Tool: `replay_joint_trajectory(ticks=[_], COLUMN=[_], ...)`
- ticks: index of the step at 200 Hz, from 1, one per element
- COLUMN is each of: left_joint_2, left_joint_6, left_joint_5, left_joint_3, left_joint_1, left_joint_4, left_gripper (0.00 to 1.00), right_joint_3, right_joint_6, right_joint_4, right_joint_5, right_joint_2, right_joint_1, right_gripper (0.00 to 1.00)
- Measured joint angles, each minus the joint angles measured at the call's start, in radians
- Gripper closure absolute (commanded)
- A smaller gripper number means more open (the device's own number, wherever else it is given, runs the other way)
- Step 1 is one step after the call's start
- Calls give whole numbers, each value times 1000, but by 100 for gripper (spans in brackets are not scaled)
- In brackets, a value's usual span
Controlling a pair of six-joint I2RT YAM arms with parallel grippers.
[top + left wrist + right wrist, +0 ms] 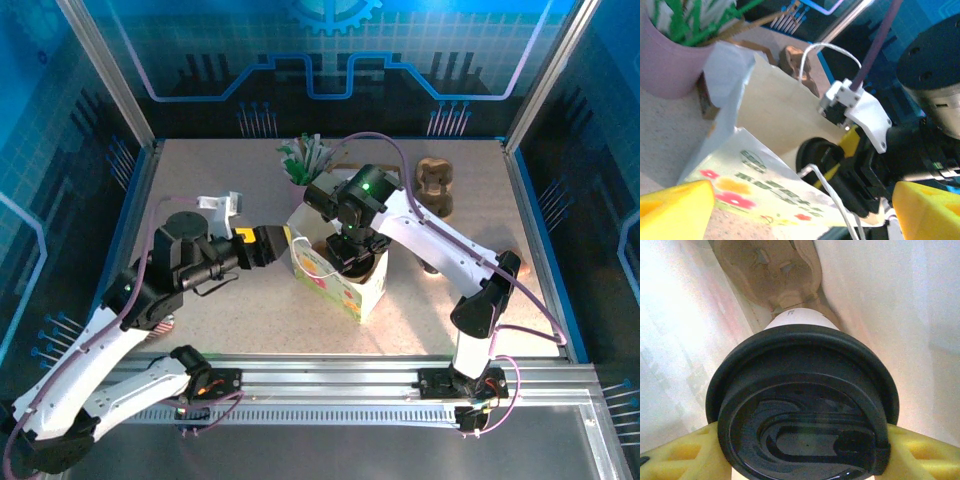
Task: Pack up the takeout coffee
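The takeout coffee is a white paper cup under a black round lid, hanging inside the flowered paper bag. My right gripper is shut on it, one yellow finger on each side just under the lid. From above, the right gripper reaches down into the bag's open mouth. My left gripper stands open at the bag's left rim. In the left wrist view its yellow fingers are wide apart around the printed bag wall and the white cord handle.
A brown moulded cardboard piece lies on the bag's floor below the cup. A pink cup of green-and-white sachets stands just behind the bag. Another brown cardboard carrier sits at the back right. Blue walls fence the table.
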Motion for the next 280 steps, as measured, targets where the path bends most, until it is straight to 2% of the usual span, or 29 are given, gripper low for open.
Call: replay_joint_trajectory(ticks=[62,141,193,280], left_joint_2=[49,127,191,286], left_joint_6=[-82,-116,-110,-37], left_joint_5=[12,12,7,-27], left_joint_3=[0,0,28,106], left_joint_1=[-104,-110,-110,-109], left_joint_4=[-29,-40,-43,-46], left_gripper=[36,69,100,100], right_joint_3=[0,1,1,1], right_joint_6=[0,0,0,0], right_joint_4=[0,0,0,0], right_joint_5=[10,10,13,13], right_joint_2=[0,0,0,0], right_joint_1=[0,0,0,10], right_gripper=[50,51,51,51])
